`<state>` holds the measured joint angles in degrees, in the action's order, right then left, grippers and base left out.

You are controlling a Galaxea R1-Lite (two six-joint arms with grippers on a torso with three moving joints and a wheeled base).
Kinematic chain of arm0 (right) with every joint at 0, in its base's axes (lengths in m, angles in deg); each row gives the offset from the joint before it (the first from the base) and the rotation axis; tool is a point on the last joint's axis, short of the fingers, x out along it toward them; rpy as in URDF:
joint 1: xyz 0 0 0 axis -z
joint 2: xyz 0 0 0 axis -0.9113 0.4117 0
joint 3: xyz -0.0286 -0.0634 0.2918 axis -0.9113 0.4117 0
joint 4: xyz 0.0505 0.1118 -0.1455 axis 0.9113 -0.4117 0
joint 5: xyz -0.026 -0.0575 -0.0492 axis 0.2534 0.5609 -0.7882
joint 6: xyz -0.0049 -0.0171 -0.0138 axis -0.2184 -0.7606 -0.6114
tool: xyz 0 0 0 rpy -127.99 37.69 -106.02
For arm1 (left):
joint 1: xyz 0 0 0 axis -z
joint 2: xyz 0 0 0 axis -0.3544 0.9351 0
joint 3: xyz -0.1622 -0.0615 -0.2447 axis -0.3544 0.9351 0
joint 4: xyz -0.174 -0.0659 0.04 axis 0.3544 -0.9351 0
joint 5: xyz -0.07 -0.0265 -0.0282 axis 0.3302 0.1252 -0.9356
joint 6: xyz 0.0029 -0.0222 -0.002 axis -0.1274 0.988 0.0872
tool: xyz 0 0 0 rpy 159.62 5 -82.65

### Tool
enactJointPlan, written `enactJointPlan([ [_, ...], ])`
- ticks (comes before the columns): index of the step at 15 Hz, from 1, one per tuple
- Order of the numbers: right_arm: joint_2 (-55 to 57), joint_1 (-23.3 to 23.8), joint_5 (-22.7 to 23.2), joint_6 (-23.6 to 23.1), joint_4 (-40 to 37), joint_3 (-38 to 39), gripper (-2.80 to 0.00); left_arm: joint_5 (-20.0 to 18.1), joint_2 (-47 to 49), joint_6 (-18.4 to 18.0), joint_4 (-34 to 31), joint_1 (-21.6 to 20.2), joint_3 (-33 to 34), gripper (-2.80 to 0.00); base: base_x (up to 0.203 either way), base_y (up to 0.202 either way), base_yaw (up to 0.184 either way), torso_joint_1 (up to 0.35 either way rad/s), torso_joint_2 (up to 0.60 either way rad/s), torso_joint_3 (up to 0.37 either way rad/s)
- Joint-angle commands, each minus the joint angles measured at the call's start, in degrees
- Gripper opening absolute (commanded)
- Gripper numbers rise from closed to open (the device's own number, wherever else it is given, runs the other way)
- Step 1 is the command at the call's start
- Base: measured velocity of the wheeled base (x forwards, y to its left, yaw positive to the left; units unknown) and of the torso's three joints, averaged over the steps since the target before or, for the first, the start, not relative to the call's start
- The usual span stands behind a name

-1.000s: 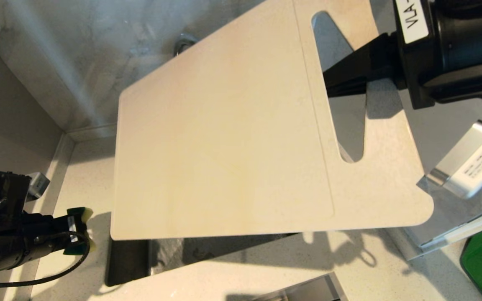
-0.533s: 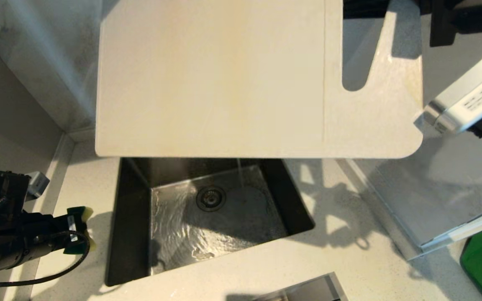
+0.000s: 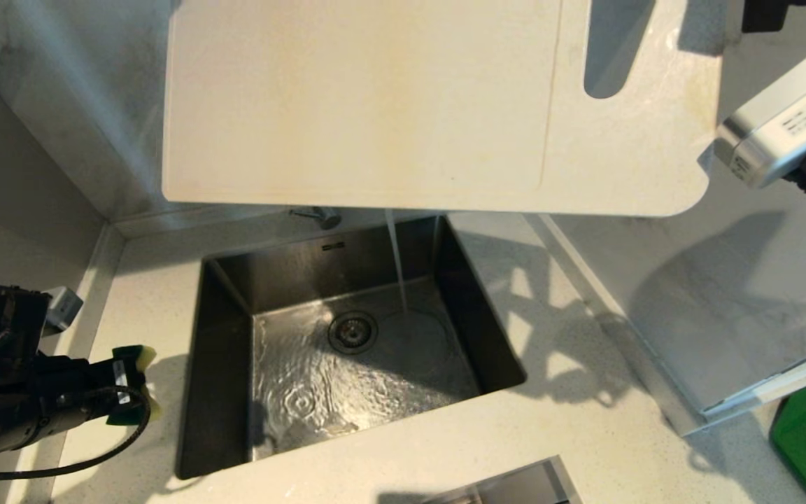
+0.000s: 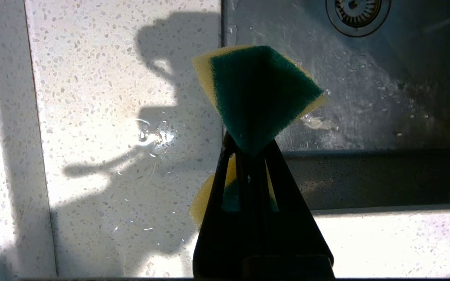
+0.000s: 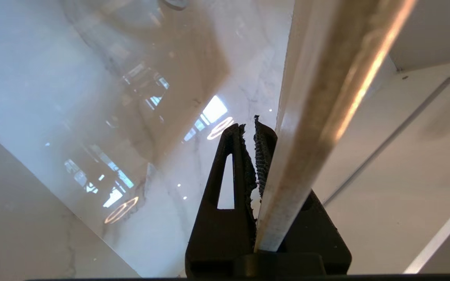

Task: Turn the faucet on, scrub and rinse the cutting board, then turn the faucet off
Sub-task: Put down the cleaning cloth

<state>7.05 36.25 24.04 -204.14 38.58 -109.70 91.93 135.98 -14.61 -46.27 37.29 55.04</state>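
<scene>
Board [image 3: 375, 105], cream cutting board, at 12 o'clock above sink [image 3: 221, 329]: stiff, broad, prob wet/slippery; right gripper [image 5: 266, 156] clamps edge by handle hole. Left gripper [image 4: 250, 156] clenches sponge [image 4: 256, 93], 8 o'clock.

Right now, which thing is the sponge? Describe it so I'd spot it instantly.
Start at the steel sink sunk in the speckled countertop. On its left side, over the counter, the left pincer is shut on the sponge. It is the only green-and-yellow thing there; a plain cream cutting board hangs above.
</scene>
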Motion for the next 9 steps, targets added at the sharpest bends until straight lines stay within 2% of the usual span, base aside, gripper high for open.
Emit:
enactJointPlan([
  [1, 0.1, 0.6, 0.2, -0.9, -1.1, 0.1, -2.8, 0.1, 0.1, 0.2, 0.1, 0.0, 0.0, -2.8, 0.0, 0.0, 0.0, 0.0, 0.0, 0.0],
  [6, 0.0, 2.0, 0.2, -0.9, -2.1, 0.1, -2.8, 0.1, 0.0, 0.2, -0.1, -0.1, 0.6, -2.8, 0.0, 0.0, 0.0, 0.0, 0.0, 0.0],
  [9, -0.5, 2.7, 0.3, -0.9, -2.2, 0.1, -2.8, 0.3, 0.3, -0.3, -0.4, -2.2, 1.6, -2.8, 0.0, 0.0, 0.0, 0.0, 0.0, 0.0],
])
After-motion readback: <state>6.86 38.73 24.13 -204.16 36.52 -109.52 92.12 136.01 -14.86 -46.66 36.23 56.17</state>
